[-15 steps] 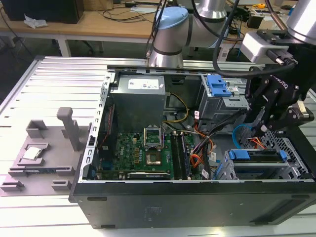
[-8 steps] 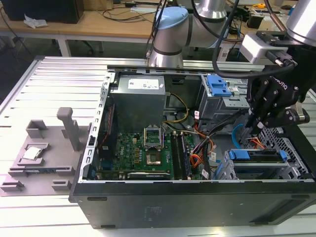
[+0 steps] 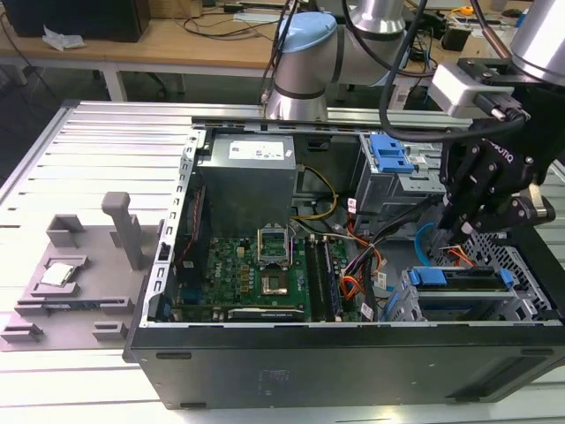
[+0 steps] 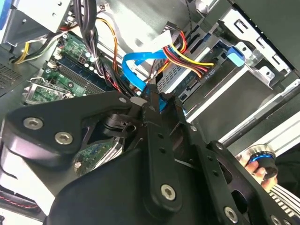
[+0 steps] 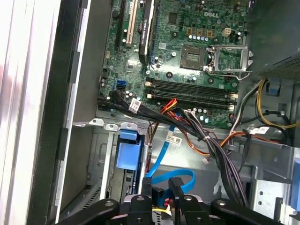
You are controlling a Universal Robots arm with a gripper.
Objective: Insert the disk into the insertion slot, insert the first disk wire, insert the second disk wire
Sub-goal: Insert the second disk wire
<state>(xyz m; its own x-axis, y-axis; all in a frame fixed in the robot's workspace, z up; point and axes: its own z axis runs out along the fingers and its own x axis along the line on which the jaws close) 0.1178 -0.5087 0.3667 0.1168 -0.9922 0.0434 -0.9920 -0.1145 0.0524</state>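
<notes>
Just above the disk (image 3: 463, 276) edge, gripper (image 3: 452, 231), wires (image 4: 192, 55) crowding, insertion slot (image 3: 533, 297) filled.

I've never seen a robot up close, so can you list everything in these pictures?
computer case: one, black, open, on the slatted metal table
motherboard: one, green, inside the case
power supply: one, grey, beyond the motherboard
disk: one, silver in a blue carrier, in the grey insertion slot, exterior view's right
latch: one, blue, on the taller cage
wires: several, red, yellow, orange and black, between motherboard and cages
flat cable: one, blue, looped among the wires
parts tray: one, grey, exterior view's left
robot arm: one, silver and pale blue, behind the case
claw: one, black, over the disk
</notes>
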